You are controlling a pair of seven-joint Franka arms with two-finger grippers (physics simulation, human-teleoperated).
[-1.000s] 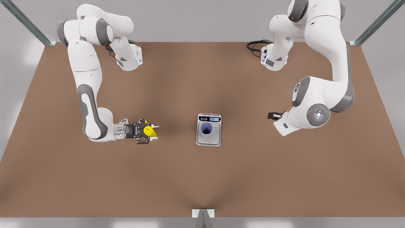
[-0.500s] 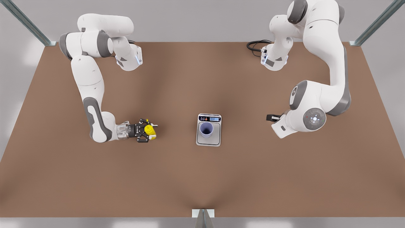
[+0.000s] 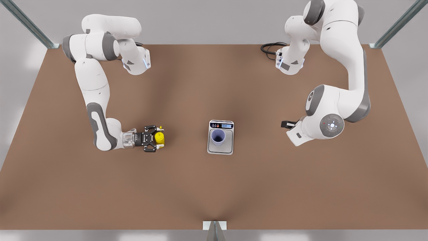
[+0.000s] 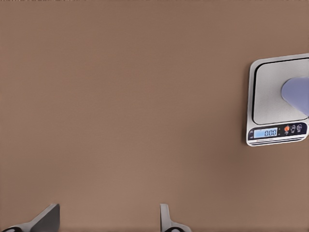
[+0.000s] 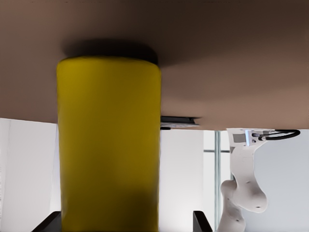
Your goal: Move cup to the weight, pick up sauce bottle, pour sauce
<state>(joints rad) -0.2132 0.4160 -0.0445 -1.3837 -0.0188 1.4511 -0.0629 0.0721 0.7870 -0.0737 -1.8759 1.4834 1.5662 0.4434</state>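
The lavender-blue cup point(image 3: 218, 137) stands upright on the silver scale point(image 3: 221, 149), at mid-table in the front view. In the left wrist view the scale point(image 4: 270, 99) and part of the cup point(image 4: 297, 93) lie at one side. The yellow sauce bottle point(image 3: 159, 136) stands on the table at the front view's left. My right gripper point(image 3: 157, 138) lies level and straddles it, open. In the right wrist view the bottle point(image 5: 108, 140) sits between the fingertips point(image 5: 202, 221), with a gap on one side. My left gripper point(image 3: 287, 124) waits open at the front view's right, its fingers point(image 4: 166, 220) holding nothing.
The brown table point(image 3: 214, 187) stretches wide around the scale. Black cables point(image 3: 269, 48) lie by the arm base at the back right. Metal frame posts point(image 3: 214, 231) stand at the table's edges.
My right gripper has sunk toward the table and now has its fingers on either side of the yellow bottle. The left arm has moved forward slightly.
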